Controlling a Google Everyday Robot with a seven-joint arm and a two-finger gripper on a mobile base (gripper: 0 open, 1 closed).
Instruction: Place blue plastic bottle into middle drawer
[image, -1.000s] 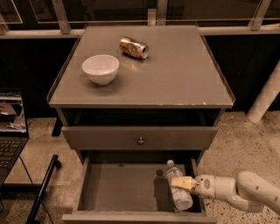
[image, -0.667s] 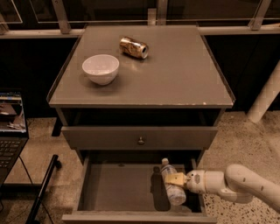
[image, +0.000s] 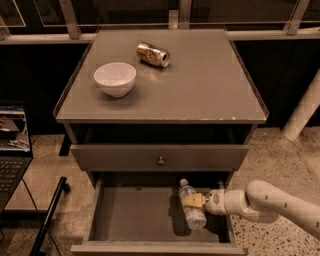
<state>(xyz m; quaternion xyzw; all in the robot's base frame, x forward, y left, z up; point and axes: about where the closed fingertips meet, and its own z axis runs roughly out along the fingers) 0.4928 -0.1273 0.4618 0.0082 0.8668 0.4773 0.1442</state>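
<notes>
Dim overhead light; dark shadow beside end effector (image: 193, 201) around blue plastic bottle (image: 195, 218), over middle drawer (image: 131, 214).

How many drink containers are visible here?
2. A gold-brown drink can lies sideways on the cabinet top; the blue plastic bottle is gripped by the gripper in the open middle drawer. The shut drawer above may hide more.

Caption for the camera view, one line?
Gripper holds bottle in the open drawer; bowl and can sit on the cabinet top.
</notes>
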